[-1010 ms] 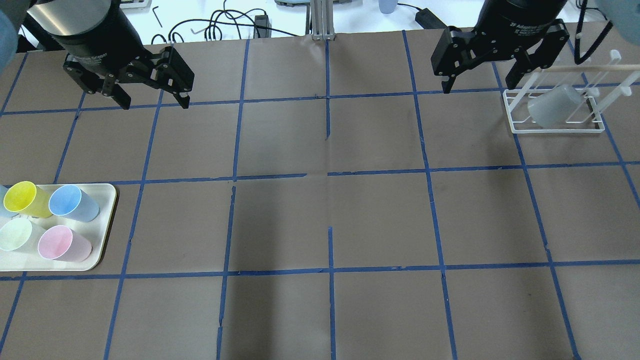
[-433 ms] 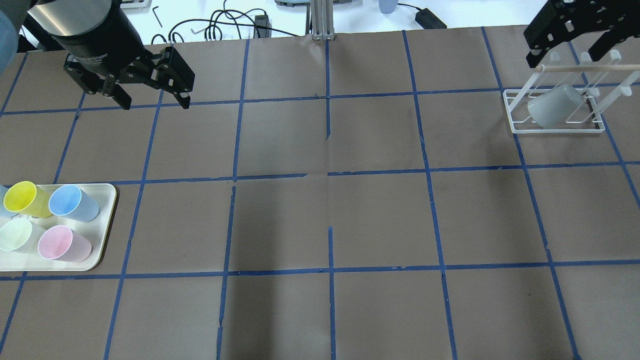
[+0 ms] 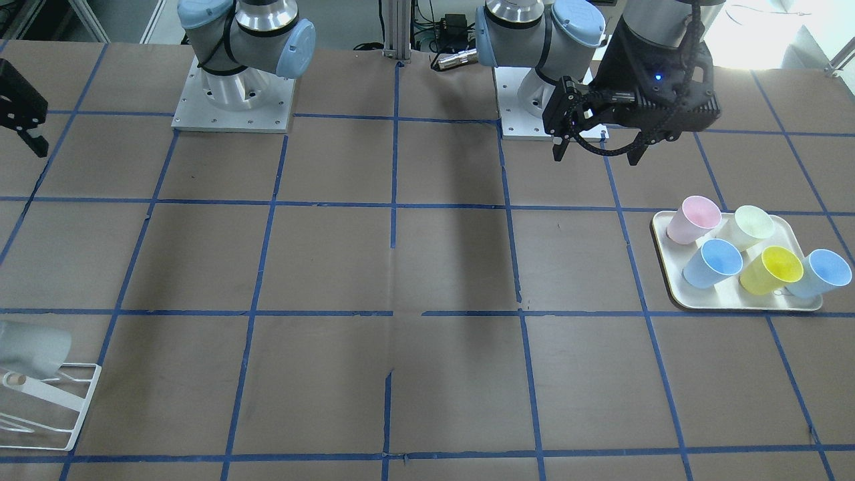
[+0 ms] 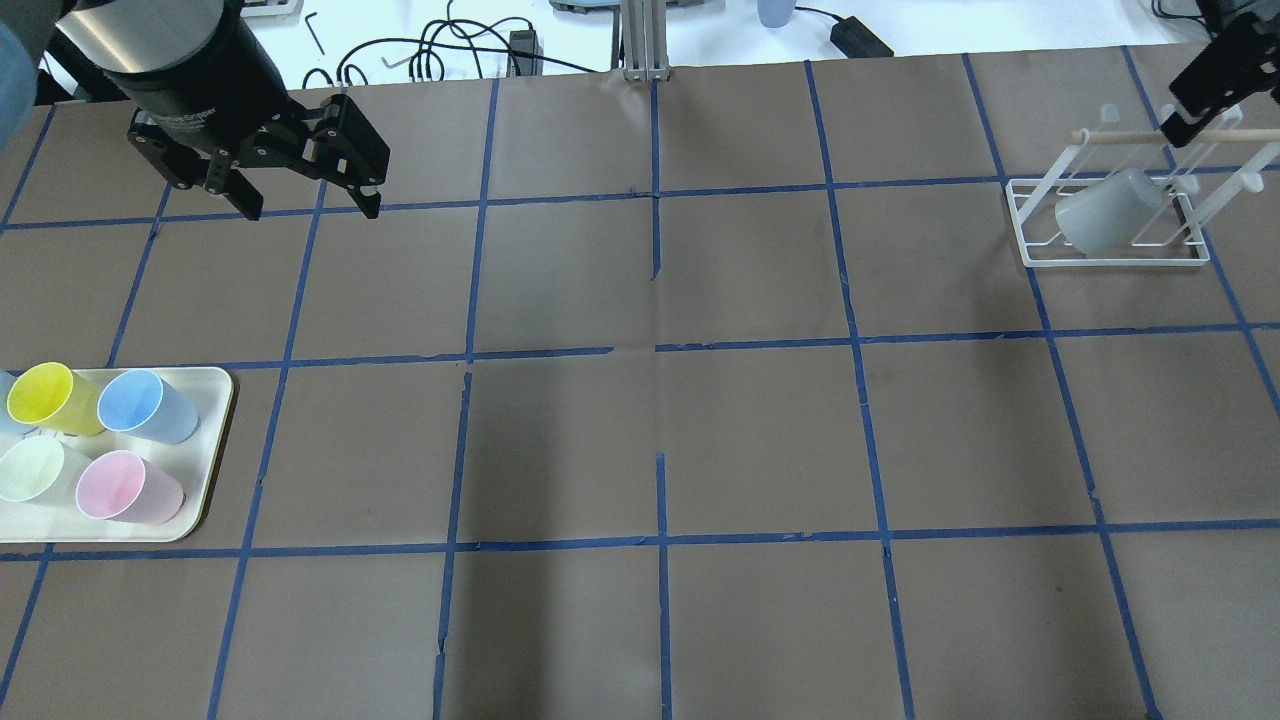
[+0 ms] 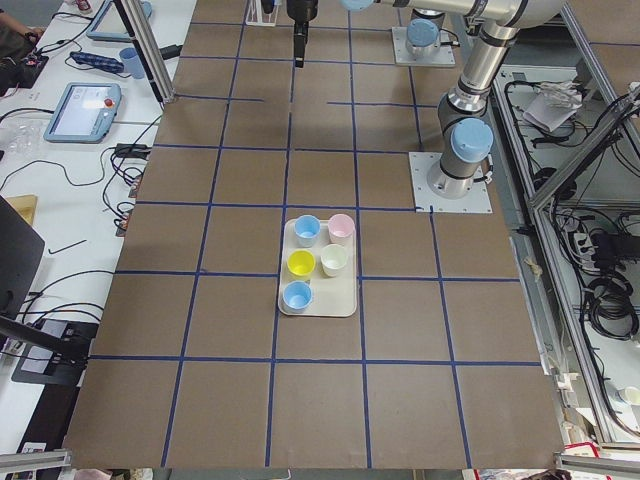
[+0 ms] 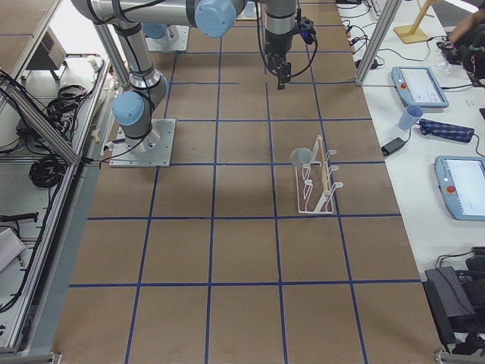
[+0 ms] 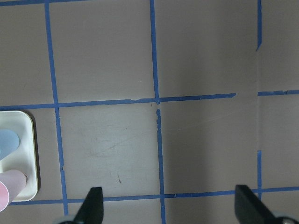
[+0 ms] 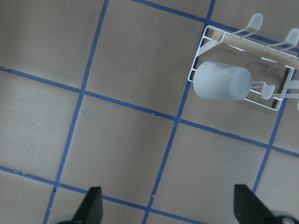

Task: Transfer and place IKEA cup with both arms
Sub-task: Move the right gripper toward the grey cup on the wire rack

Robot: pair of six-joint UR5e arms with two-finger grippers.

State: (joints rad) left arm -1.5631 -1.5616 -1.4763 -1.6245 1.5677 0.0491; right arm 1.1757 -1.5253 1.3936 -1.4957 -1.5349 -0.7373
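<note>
The IKEA cup, a plain pale grey tumbler, lies tilted on a peg of the white wire rack at the table's right end. It also shows at the front-facing view's left edge, the IKEA cup. My right gripper hangs high beside the rack, open and empty. It is cut off by the overhead view's top right corner, the right gripper. My left gripper hovers open and empty at the back left, away from the cup.
A cream tray at the left edge holds yellow, blue, pink and pale green cups. Blue tape grids the brown table. Cables and tablets lie beyond the far edge.
My right gripper has swung right and towards the rack, towards the overhead view's corner. The grey cup stays on its peg. The left arm has not moved.
</note>
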